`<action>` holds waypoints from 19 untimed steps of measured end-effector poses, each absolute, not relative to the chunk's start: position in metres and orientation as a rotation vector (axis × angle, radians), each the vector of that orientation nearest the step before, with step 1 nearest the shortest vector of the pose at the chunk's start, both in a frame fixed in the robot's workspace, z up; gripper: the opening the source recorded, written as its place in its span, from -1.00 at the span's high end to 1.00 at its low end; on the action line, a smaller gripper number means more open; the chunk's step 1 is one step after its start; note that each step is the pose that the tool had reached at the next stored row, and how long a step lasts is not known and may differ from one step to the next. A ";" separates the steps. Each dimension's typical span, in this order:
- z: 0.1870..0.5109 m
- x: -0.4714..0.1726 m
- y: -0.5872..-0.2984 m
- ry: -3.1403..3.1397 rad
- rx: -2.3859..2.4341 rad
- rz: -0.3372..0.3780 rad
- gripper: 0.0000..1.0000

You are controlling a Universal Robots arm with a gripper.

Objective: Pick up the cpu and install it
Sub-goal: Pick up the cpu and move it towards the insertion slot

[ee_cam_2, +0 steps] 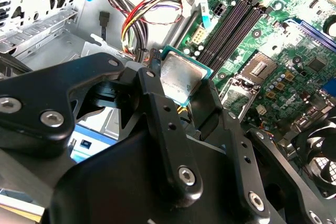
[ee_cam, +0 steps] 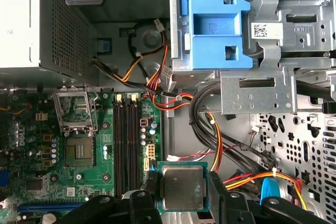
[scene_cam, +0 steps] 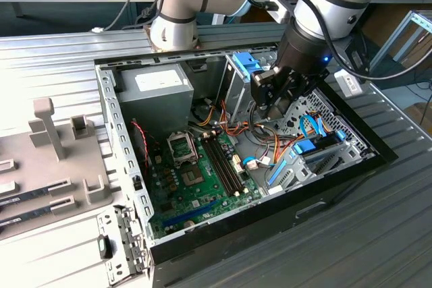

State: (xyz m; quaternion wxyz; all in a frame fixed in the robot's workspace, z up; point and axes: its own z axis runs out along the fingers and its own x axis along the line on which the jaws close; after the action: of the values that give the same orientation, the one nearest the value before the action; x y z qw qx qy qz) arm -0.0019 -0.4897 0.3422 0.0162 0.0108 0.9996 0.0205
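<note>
Your gripper [ee_cam_2: 184,95] has its fingers pressed in on the cpu [ee_cam: 182,186], pinching it by two opposite edges; the silvery lid faces the wrist cameras, with the green rim showing round it. So I judge the pick-up half done; the install half is all left.

The chip hangs in the air inside the computer case [scene_cam: 120,133], touching nothing but the fingers; the orange and yellow cables [ee_cam: 210,129] run just beside the tool. The socket [ee_cam: 79,153] on the motherboard [ee_cam: 107,184] lies well apart from the gripper, off to one side; the black memory slots [ee_cam: 126,145] sit between tool and socket. The socket's metal frame [ee_cam: 77,111] looks swung open and nothing sits in the socket; the chip is neither over it nor lowered toward it yet.
</note>
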 end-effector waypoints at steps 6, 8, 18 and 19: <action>0.342 -0.009 -0.490 3.108 0.033 0.064 0.05; 0.342 -0.013 -0.490 3.108 0.033 0.064 0.05; 0.339 -0.031 -0.490 3.108 0.033 0.064 0.05; 0.338 -0.032 -0.490 3.108 0.034 0.064 0.05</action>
State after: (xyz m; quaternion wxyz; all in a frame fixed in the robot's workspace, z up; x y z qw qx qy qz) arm -0.0322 -0.4897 0.3382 0.0163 0.0108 0.9996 0.0206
